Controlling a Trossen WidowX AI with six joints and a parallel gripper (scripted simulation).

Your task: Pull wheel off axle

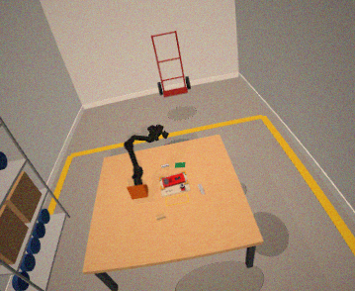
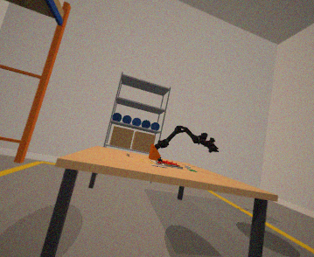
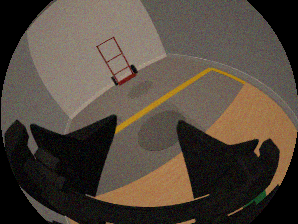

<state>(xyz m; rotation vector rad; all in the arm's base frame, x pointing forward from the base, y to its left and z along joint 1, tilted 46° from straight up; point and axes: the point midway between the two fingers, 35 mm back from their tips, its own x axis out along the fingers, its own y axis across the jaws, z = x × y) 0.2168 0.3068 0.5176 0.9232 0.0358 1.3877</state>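
Observation:
My gripper (image 1: 166, 134) (image 2: 214, 146) (image 3: 147, 122) is open and empty, high above the far side of the table (image 1: 216, 230) (image 2: 100, 156) (image 3: 255, 122), well away from the parts. A small dark and red upright piece (image 1: 182, 187) stands on a pale board (image 1: 169, 191) near the middle of the table. It looks like the wheel on its axle, but is too small to tell for sure. Faint yellow lines on the table just in front of the board look like the marked area. The wrist view shows neither wheel nor axle.
A red block (image 1: 173, 180) with dark parts on it adjoins the pale board. A green piece (image 1: 180, 164) lies behind it, a light grey piece (image 1: 201, 189) to its right, and a small flat piece (image 1: 161, 218) nearer the front. The arm's orange base (image 1: 137, 192) (image 2: 154, 152) is to the left.

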